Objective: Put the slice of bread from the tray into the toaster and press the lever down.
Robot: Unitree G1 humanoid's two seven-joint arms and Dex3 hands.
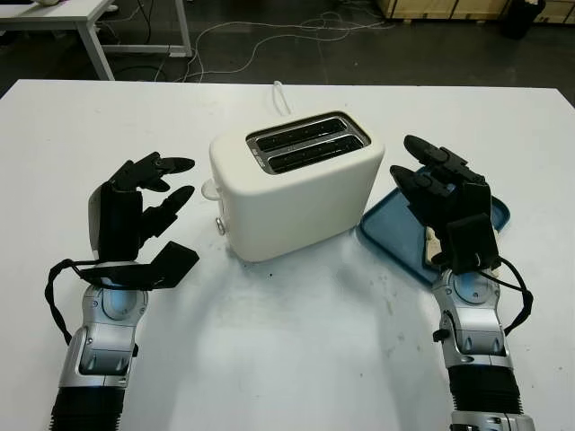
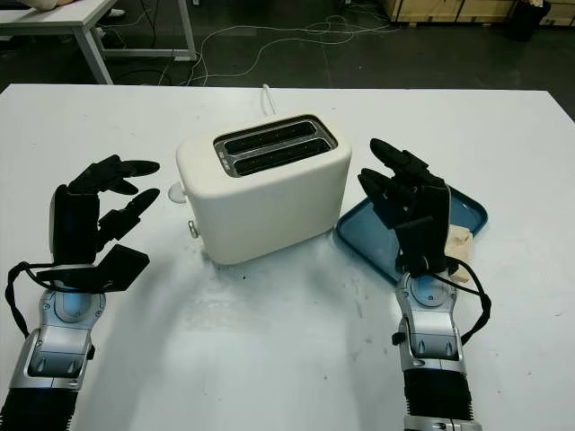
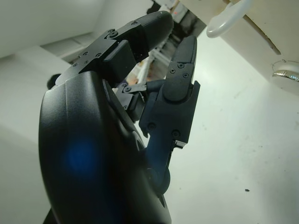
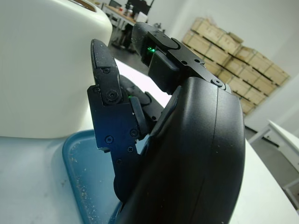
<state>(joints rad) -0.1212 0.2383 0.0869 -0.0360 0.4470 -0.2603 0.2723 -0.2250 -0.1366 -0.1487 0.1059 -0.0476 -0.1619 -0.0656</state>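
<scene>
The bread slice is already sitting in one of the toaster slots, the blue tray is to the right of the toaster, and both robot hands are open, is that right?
Not quite. Both slots of the toaster hold no bread; the bread slice lies on the blue tray, partly behind the right hand, as the right eye view shows. The tray is right of the toaster, and both the right hand and the left hand are open.
</scene>
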